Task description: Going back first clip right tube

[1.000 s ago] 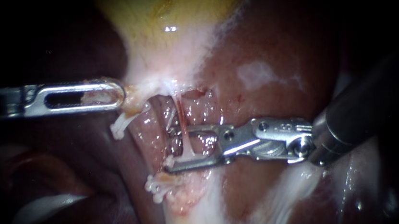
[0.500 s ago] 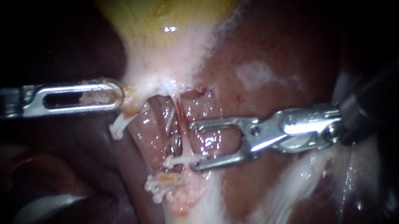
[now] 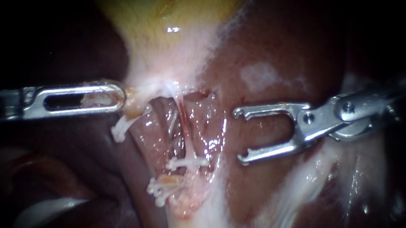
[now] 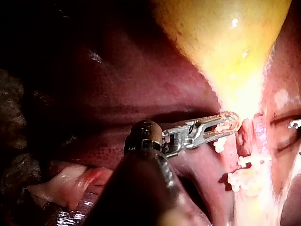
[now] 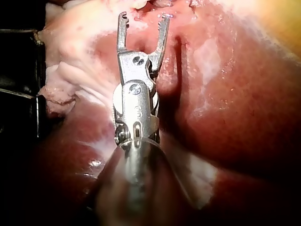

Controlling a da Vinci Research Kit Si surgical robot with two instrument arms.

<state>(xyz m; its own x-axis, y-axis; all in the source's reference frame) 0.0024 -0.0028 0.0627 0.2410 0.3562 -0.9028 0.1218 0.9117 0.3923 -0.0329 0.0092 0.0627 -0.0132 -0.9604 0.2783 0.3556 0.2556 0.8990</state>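
Yellow gallbladder (image 3: 174, 6) tapers down over dark red liver (image 3: 294, 32); 1 pale patch (image 3: 258, 74) marks the liver.

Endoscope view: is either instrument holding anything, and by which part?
The left instrument grips pale tissue at the narrow end of the gallbladder with its jaw tips. The right instrument holds nothing; its jaws stand open.

Clip (image 3: 187, 163) lies between left instrument (image 3: 119, 94), at gallbladder (image 3: 169, 14), and right instrument (image 3: 239, 136).
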